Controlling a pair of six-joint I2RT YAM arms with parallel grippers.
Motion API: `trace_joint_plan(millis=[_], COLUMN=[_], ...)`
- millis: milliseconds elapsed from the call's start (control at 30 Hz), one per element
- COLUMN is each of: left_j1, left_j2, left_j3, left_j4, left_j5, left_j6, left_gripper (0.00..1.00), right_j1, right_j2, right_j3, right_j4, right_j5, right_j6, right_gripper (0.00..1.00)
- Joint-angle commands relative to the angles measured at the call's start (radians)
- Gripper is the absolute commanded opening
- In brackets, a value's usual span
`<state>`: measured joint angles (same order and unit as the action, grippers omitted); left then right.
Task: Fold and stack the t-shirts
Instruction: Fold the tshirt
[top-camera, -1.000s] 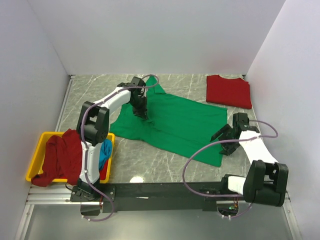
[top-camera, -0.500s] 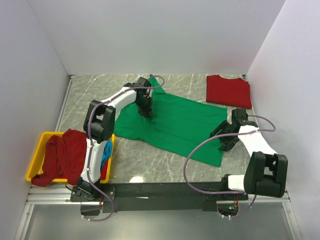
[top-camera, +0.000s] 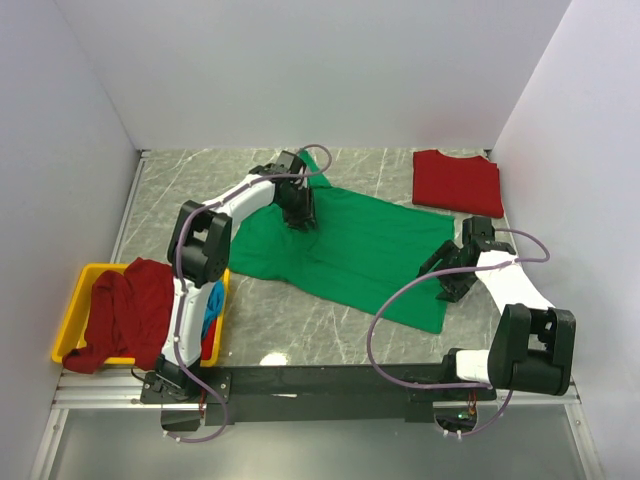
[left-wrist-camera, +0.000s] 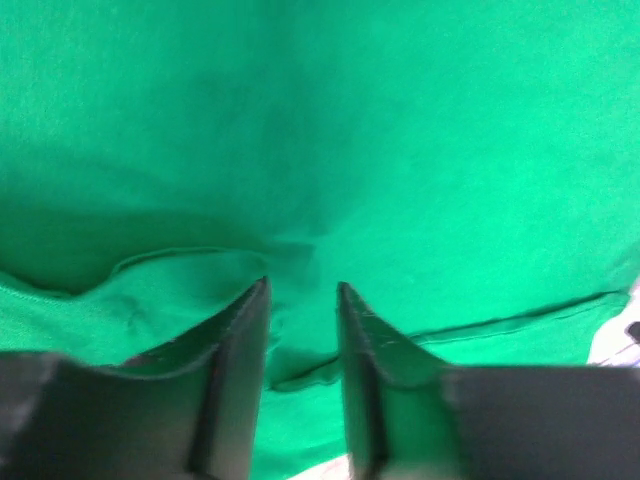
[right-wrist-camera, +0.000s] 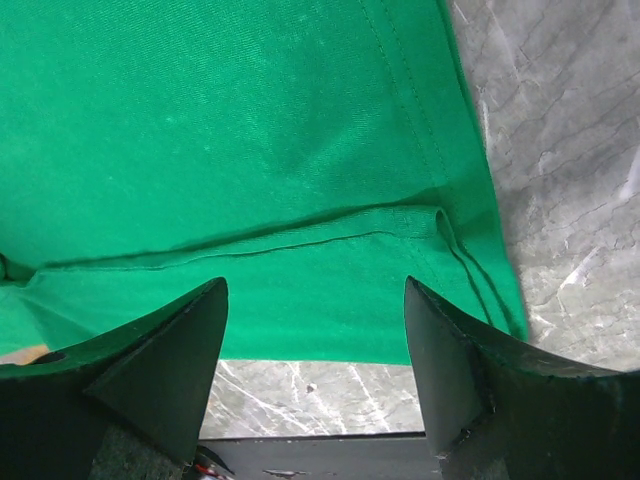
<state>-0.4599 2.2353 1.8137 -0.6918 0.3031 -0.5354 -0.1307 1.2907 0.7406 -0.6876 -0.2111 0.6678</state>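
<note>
A bright green t-shirt (top-camera: 350, 245) lies spread across the middle of the marble table (top-camera: 180, 190). My left gripper (top-camera: 302, 220) is low over its far left part, near the collar. In the left wrist view this gripper (left-wrist-camera: 302, 288) is open by a narrow gap, and a wrinkle of the green t-shirt (left-wrist-camera: 400, 150) lies under the tips. My right gripper (top-camera: 440, 272) stands wide open at the shirt's near right edge. In the right wrist view the gripper (right-wrist-camera: 315, 285) straddles the hem of the green t-shirt (right-wrist-camera: 200, 130) with nothing held. A red t-shirt (top-camera: 458, 180) lies folded at the back right.
A yellow bin (top-camera: 75, 290) at the near left holds a dark red shirt (top-camera: 125, 310) draped over its rim and a blue one (top-camera: 211, 300). White walls enclose the table on three sides. A black rail (top-camera: 330, 380) runs along the near edge.
My left gripper slid toward the back right along the green shirt and its jaws parted, releasing the cloth. My right gripper shifted slightly toward the shirt's edge, still open.
</note>
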Motion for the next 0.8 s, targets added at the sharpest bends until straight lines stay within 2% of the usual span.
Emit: trace_joint_plan(millis=[0,167,300,600,767], left_j1=[-0.005,0.001,0.027,0.109,0.138], left_j2=[-0.112,-0.219,-0.307,-0.368,-0.362], left_j3=[0.038,-0.06,-0.218,-0.428,-0.479], left_j4=[0.101,0.146,0.187,0.225,0.204], left_j5=[0.036,-0.025,-0.085,-0.176,-0.243], left_j6=[-0.046,-0.046,-0.046,-0.063,-0.074], left_gripper=[0.47,0.62,0.74,0.78,0.78], right_j1=[0.008,0.011,0.013,0.013,0.013], right_j2=[-0.033,-0.06,-0.067,0.041,0.104], right_j3=[0.025,0.019,0.017,0.08,0.077], right_j4=[0.017,0.017,0.042,0.114,0.149], right_j5=[-0.001,0.004,0.001,0.009,0.004], right_j6=[-0.027,-0.034,-0.039,-0.073,-0.073], right_gripper=[0.77,0.77,0.77,0.77,0.77])
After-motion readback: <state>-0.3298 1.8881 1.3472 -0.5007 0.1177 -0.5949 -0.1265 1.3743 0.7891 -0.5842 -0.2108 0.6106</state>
